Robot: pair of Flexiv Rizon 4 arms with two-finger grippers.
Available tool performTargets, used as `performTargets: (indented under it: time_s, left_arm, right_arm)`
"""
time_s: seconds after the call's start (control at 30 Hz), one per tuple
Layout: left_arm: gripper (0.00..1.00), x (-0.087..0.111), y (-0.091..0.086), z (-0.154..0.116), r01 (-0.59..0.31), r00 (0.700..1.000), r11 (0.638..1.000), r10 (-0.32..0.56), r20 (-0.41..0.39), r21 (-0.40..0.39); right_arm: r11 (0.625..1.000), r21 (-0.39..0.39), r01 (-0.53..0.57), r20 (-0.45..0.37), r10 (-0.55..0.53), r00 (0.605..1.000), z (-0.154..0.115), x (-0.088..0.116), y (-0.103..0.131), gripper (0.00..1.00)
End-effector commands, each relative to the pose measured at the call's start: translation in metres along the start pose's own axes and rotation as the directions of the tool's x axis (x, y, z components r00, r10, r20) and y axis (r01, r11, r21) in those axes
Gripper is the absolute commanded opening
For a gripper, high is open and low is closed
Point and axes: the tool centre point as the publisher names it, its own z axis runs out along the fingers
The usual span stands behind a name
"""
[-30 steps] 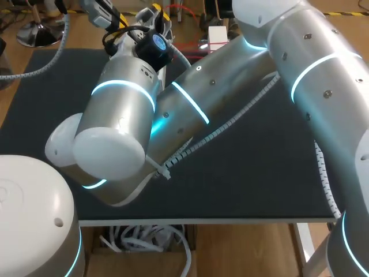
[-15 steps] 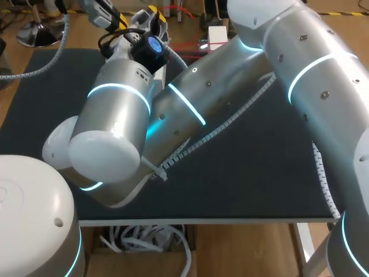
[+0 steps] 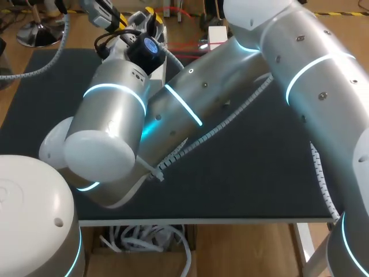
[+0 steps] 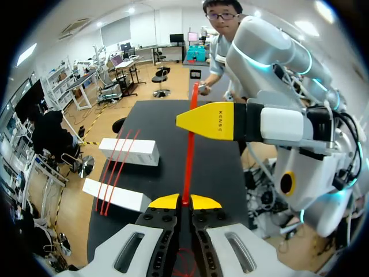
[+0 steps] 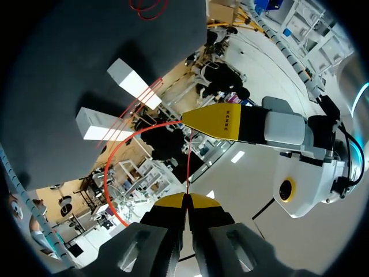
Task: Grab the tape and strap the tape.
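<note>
Tape (image 4: 188,156) is looping slack above the table (image 4: 164,121), pinched by both the clenched left gripper (image 4: 184,202) and the clenched right gripper (image 5: 187,200), so grabbing is looking done, while strapping is looking unfinished, strands merely lying across two white boxes (image 4: 130,151).

thin red tape (image 4: 188,156), slack and curved, pinched in the left tool (image 4: 184,202), runs ahead toward 12 o'clock; pinched also in the right tool (image 5: 187,200), it bows into a loop beside it.
</note>
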Motion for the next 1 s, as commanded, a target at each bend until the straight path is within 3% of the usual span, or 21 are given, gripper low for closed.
performTargets:
  time_s: [0.03, 1.0]
  left_arm:
    - [0.0, 0.0, 0.0, -0.001, 0.0, 1.0, 1.0, 0.0, -0.001, -0.004]
    - [0.0, 0.0, 0.0, -0.001, 0.0, 1.0, 1.0, 0.0, -0.001, -0.004]
  right_arm:
    - [1.0, 0.002, 0.005, -0.001, -0.005, 1.0, 0.0, -0.002, 0.002, 0.0]
    - [0.999, -0.001, 0.038, -0.015, -0.038, 0.999, -0.001, -0.003, 0.021, 0.0]
